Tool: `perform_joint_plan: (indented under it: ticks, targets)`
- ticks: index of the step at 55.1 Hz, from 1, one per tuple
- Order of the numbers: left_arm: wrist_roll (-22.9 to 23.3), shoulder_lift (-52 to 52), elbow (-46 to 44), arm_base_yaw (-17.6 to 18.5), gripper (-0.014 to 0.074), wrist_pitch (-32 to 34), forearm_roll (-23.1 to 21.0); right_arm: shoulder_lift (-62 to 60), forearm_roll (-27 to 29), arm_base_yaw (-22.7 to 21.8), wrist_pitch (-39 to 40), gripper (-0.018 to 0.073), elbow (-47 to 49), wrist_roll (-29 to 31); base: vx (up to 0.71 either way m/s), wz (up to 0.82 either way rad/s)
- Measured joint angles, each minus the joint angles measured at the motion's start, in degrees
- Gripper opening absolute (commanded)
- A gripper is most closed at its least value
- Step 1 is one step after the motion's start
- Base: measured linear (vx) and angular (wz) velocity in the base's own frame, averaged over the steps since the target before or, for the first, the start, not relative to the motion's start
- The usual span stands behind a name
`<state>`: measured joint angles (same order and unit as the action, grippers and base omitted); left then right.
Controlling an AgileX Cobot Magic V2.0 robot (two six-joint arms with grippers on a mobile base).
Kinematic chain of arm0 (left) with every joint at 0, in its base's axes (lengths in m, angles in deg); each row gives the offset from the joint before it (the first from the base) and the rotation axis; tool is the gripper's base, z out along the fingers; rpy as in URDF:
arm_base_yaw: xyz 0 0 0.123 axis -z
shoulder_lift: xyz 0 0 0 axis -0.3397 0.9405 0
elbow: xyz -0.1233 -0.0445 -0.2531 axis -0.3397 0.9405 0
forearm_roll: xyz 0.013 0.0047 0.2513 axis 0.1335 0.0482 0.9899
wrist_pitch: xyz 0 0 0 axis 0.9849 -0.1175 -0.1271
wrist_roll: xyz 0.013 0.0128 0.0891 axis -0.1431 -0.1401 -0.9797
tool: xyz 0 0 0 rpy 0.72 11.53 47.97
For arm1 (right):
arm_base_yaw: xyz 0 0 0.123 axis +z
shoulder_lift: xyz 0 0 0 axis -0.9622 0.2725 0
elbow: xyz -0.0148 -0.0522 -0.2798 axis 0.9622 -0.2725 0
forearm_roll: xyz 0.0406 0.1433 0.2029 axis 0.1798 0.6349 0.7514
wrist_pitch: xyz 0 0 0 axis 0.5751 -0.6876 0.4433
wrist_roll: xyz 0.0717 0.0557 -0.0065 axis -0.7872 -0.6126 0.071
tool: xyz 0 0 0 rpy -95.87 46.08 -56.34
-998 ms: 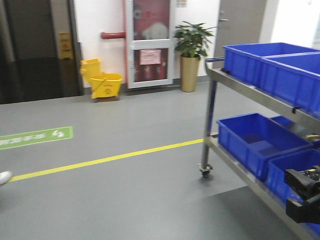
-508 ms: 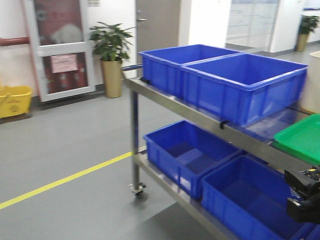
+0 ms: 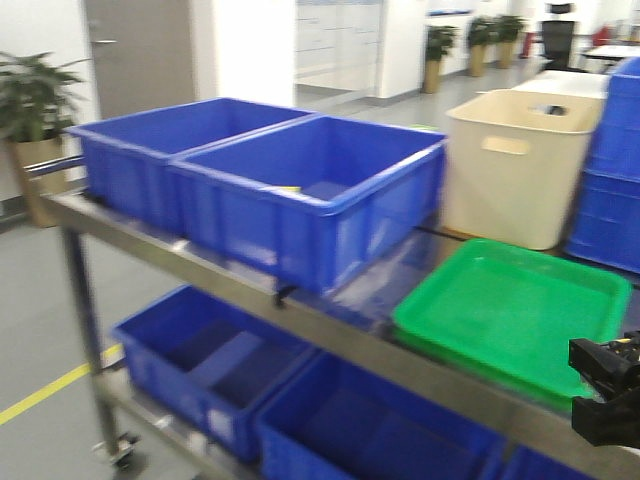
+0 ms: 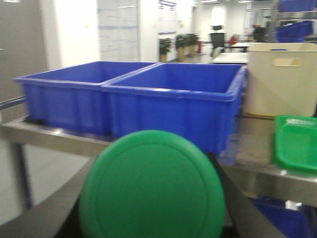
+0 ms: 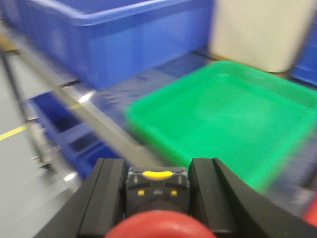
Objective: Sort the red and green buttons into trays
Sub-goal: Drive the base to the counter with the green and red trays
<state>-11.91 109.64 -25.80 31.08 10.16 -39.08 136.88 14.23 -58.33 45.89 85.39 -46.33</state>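
My left gripper (image 4: 153,158) is shut on the green button (image 4: 151,193), whose round green cap fills the lower middle of the left wrist view. My right gripper (image 5: 157,171) is shut on the red button (image 5: 158,225), a dark body with yellow marks behind a red cap. The green tray (image 3: 510,315) lies on the steel cart's top shelf, just ahead of the right gripper (image 3: 603,388) and to the right of the left one. This green tray (image 5: 223,114) holds nothing. The red tray's edge shows at the lower right of the right wrist view.
Two deep blue crates (image 3: 300,200) stand on the cart's top shelf (image 3: 200,270), left of the green tray. A cream tub (image 3: 515,165) stands behind the tray, with stacked blue crates (image 3: 612,190) at the right. More blue crates (image 3: 210,365) sit on the lower shelf.
The front view has swung right, from open floor and a yellow mop bucket onto the cart. The green tray and cream tub came into view. The right gripper holds its place in the frame.
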Motion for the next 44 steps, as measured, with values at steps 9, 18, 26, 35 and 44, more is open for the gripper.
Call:
perform_joint_plan:
  ticks: [9, 18, 26, 35, 44]
  targets:
    - [0.0, 0.0, 0.0, 0.0, 0.0003, 0.0, 0.0, 0.0, 0.0, 0.0, 0.0, -0.0009, 0.0, 0.0, 0.3, -0.75]
    - [0.0, 0.0, 0.0, 0.0, 0.0003, 0.0, 0.0, 0.0, 0.0, 0.0, 0.0, -0.0009, 0.0, 0.0, 0.26, -0.68]
    - [0.0, 0.0, 0.0, 0.0, 0.0003, 0.0, 0.0, 0.0, 0.0, 0.0, 0.0, -0.0009, 0.0, 0.0, 0.24, -0.58]
    - [0.0, 0.0, 0.0, 0.0, 0.0003, 0.0, 0.0, 0.0, 0.0, 0.0, 0.0, -0.0009, 0.0, 0.0, 0.23, -0.48]
    - [0.0, 0.0, 0.0, 0.0, 0.0003, 0.0, 0.0, 0.0, 0.0, 0.0, 0.0, -0.0009, 0.0, 0.0, 0.2, -0.36]
